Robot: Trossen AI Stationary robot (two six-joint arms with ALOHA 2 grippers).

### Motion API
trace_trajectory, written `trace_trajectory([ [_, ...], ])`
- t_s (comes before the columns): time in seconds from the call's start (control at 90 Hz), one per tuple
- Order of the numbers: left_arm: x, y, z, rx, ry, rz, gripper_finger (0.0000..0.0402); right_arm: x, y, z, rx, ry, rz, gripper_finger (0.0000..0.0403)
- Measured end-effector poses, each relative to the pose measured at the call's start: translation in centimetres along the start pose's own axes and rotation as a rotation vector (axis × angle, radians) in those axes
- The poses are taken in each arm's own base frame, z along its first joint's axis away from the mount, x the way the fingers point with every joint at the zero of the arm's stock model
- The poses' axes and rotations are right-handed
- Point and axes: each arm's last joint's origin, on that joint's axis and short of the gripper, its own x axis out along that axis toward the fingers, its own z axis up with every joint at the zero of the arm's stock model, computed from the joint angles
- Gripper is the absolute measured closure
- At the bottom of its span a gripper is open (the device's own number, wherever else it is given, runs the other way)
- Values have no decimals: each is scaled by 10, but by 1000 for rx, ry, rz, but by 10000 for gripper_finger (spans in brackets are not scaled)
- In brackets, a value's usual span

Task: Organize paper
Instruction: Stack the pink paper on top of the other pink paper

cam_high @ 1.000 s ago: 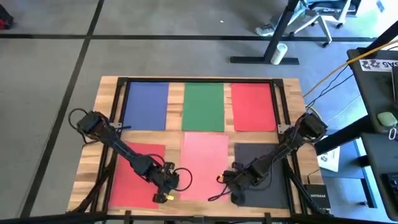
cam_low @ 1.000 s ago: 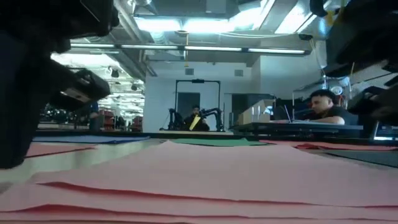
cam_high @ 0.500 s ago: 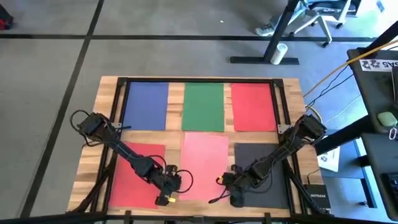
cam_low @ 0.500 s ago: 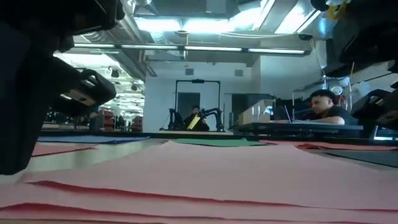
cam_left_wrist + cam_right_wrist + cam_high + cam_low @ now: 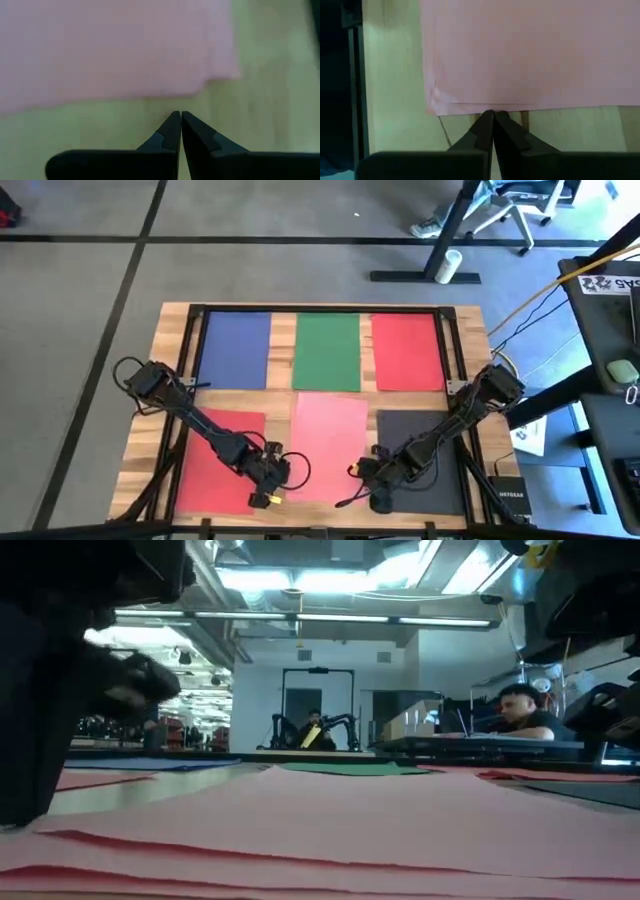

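Six sheets of paper lie flat on the bench (image 5: 470,320), seen from above in two rows. Far row: blue sheet (image 5: 236,350) at 11 o'clock, green sheet (image 5: 327,352) at 12 o'clock, red sheet (image 5: 406,351) at 1 o'clock. Near row: a second red sheet (image 5: 205,465) at 7 o'clock, salmon pink sheet (image 5: 328,435) at 6 o'clock, dark grey sheet (image 5: 435,470) at 5 o'clock. The low view suggests the pink one is a small stack, with several edges showing one above another (image 5: 330,850).

Handling, as a judgement: each sheet is very light, thin and limp, slides easily on the wood and creases readily; a flat sheet offers no purchase from above, so hold is best taken at a free corner or edge, or by pushing the edge with closed tips.

Left gripper (image 5: 270,488) sits low at the pink sheet's near corner at 7 o'clock; in its wrist view the jaws are fully closed, tips (image 5: 177,116) over bare wood just short of the pink edge (image 5: 150,95), holding nothing.

Right gripper (image 5: 375,492) sits low at the opposite near corner at 5 o'clock; its jaws are likewise closed and empty, tips (image 5: 492,116) touching or just beside the pink edge (image 5: 485,104), whose corner (image 5: 434,102) looks slightly crumpled.
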Motion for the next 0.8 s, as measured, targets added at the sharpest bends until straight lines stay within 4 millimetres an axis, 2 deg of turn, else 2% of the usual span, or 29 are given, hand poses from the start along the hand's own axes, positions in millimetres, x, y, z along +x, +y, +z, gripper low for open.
trace_trajectory([
  [0.178,0,5,5,5,-16,14,401,0,0,0,-3,0,-1,403],
  [0.411,16,6,9,-12,-55,-7,402,0,0,0,-4,2,-2,403],
  [0.8,13,-15,6,-46,-58,-36,402,0,0,0,-4,3,-4,403],
])
